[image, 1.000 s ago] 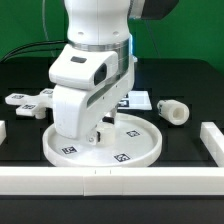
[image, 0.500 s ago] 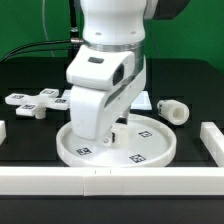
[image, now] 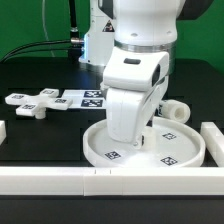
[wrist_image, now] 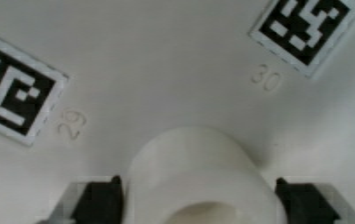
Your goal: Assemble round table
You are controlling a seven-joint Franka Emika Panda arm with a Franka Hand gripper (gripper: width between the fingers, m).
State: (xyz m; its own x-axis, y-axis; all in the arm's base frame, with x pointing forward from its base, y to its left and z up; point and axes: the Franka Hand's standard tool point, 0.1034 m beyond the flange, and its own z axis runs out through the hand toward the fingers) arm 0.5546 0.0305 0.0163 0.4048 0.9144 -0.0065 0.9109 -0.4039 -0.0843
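Exterior view: the arm [image: 135, 80] hides the gripper [wrist_image: 195, 203] over the round disc [image: 192, 150]; whether it is clamped, I cannot tell.

Counter [image: 40, 140]: matte black, evenly lit, no hard shadows. Green backdrop [image: 30, 25] spans the rear, well behind the jaws. Marker board [image: 88, 98] lies flat on the counter behind the jaws. White border wall [image: 50, 182] runs along the near edge, in front of the jaws. A second wall piece [image: 213, 138] stands to the exterior view's right of them.
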